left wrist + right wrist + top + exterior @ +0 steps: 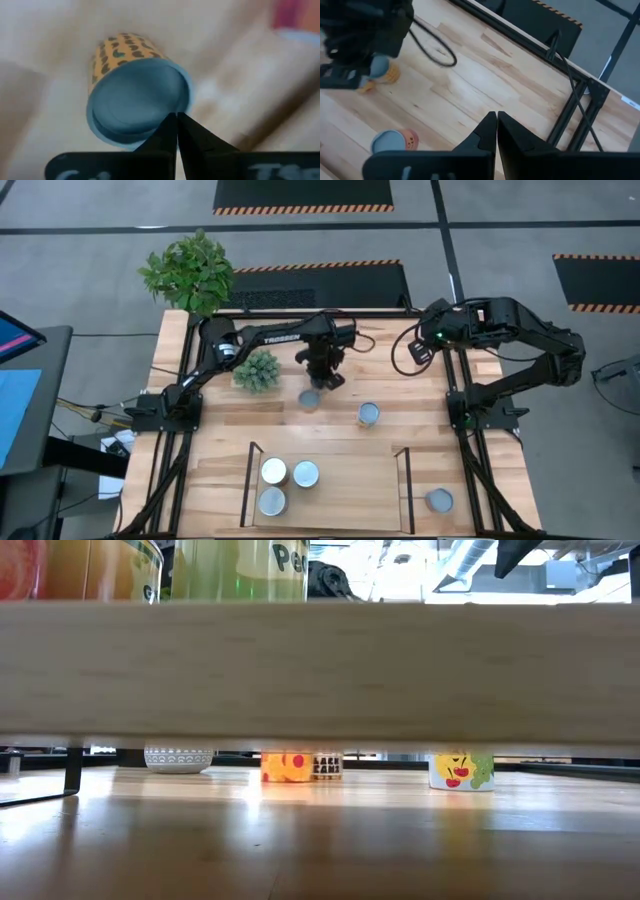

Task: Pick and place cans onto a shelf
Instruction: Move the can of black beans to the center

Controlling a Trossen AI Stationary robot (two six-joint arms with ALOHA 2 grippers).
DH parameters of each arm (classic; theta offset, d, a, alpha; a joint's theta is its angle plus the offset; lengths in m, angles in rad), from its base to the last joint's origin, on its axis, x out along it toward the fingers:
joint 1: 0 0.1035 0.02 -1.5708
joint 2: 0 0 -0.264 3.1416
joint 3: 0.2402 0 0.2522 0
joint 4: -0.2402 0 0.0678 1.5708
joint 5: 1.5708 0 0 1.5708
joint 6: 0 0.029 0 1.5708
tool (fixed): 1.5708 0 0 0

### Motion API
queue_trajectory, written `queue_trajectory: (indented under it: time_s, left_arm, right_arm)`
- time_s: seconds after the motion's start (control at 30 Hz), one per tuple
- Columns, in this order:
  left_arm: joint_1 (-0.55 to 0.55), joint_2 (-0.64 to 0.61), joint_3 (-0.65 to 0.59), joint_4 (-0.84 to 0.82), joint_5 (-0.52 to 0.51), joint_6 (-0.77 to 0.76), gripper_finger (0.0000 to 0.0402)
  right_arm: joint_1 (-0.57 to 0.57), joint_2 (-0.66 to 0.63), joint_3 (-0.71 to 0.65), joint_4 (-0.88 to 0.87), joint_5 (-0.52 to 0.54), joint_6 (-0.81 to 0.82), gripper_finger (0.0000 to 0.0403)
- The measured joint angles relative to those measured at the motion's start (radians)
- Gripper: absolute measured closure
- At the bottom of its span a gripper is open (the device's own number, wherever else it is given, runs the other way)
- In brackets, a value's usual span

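Overhead, the left end effector [323, 378], clenched empty, hangs just above a can [310, 398]; right end effector [497, 131] clenched.

Legible text is scarce. The left arm [265, 335] bears white lettering on its upper link in the high view, reading "TROSSEN". In the low view, a green-yellow can [240, 570] on the shelf [320, 670] shows the letters "Pe", the rest cut off. A can [327, 766] under the shelf carries dark block letters too small to read.
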Motion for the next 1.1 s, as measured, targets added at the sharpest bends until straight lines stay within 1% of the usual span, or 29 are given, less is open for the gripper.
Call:
queue_trajectory:
  time_s: [0.2, 0.27, 0.3, 0.33, 0.4, 0.47, 0.5, 0.53, 0.6, 0.67, 0.73, 0.83, 0.93, 0.97, 1.1]
  left_arm:
    - [-0.050, -0.010, 0.094, -0.002, 0.035, 0.058, 0.0401]
    - [-0.065, -0.022, 0.146, -0.013, -0.003, 0.088, 0.0401]
    - [-0.073, -0.031, 0.175, -0.030, -0.058, 0.107, 0.0401]
    - [-0.085, -0.044, 0.197, -0.040, -0.135, 0.133, 0.0401]
    - [-0.108, -0.096, 0.173, -0.004, -0.346, 0.180, 0.0401]
    - [-0.124, -0.123, 0.153, 0.029, -0.552, 0.201, 0.0401]
    - [-0.126, -0.125, 0.151, 0.043, -0.627, 0.207, 0.0401]
    - [-0.123, -0.122, 0.149, 0.041, -0.671, 0.212, 0.0401]
    - [-0.109, -0.099, 0.139, 0.062, -0.693, 0.210, 0.0401]
    - [-0.092, -0.078, 0.098, 0.113, -0.667, 0.195, 0.0401]
    - [-0.084, -0.054, 0.070, 0.172, -0.670, 0.172, 0.0401]
    - [-0.089, -0.041, 0.073, 0.275, -0.663, 0.217, 0.0401]
    - [-0.092, -0.023, 0.078, 0.310, -0.644, 0.241, 0.0401]
    - [-0.092, -0.014, 0.076, 0.299, -0.659, 0.240, 0.0401]
    - [-0.076, -0.003, 0.075, 0.141, -0.760, 0.174, 0.0401]
  right_arm:
    - [0.000, 0.000, 0.000, 0.000, 0.000, -0.043, 0.0365]
    - [0.000, 0.000, 0.000, 0.000, 0.000, -0.064, 0.0365]
    - [0.000, 0.000, 0.000, 0.000, 0.000, -0.076, 0.0365]
    - [0.000, 0.000, 0.000, 0.000, 0.000, -0.085, 0.0365]
    - [0.000, 0.000, 0.000, 0.000, 0.000, -0.088, 0.0365]
    - [0.000, 0.000, 0.000, 0.000, 0.001, -0.088, 0.0365]
    - [0.000, 0.000, 0.000, 0.000, 0.001, -0.088, 0.0365]
    - [0.000, 0.000, 0.000, 0.000, 0.001, -0.088, 0.0365]
    - [0.000, 0.000, 0.000, 0.000, 0.001, -0.084, 0.0365]
    - [0.000, 0.001, 0.000, 0.000, 0.000, -0.080, 0.0365]
    - [0.004, 0.000, 0.000, -0.001, 0.001, -0.080, 0.0365]
    - [0.017, 0.000, 0.000, -0.001, 0.002, -0.080, 0.0365]
    - [0.032, 0.000, 0.000, -0.001, 0.000, -0.077, 0.0365]
    - [0.040, 0.000, 0.000, 0.000, -0.001, -0.074, 0.0365]
    - [0.081, 0.000, 0.000, -0.001, -0.001, -0.057, 0.0365]
